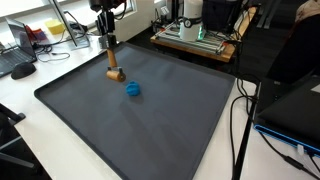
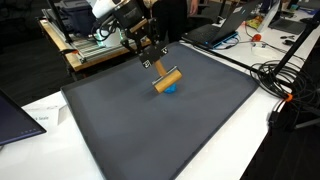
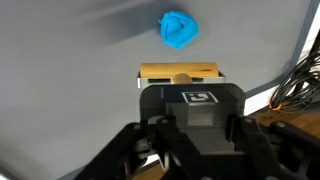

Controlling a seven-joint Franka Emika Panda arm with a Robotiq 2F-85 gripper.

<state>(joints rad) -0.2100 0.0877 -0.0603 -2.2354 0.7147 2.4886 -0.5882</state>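
Wooden tool (image 1: 114, 70): the head hangs above the grey mat (image 1: 150, 130), near the blue lump (image 1: 133, 88). The gripper (image 1: 106, 30) is clamped on the upright handle's top, apparently so the head hangs down while the fingers clear the mat.

Black end effector (image 1: 108, 32) gripped the top of an upright tan wooden stick with a short block head (image 1: 113, 68), head down above the dark grey rubber mat (image 1: 130, 125). Small blue crumpled ball (image 1: 133, 88) lay just beside the head, not touching it. White worktop (image 1: 25, 105) under the mat.
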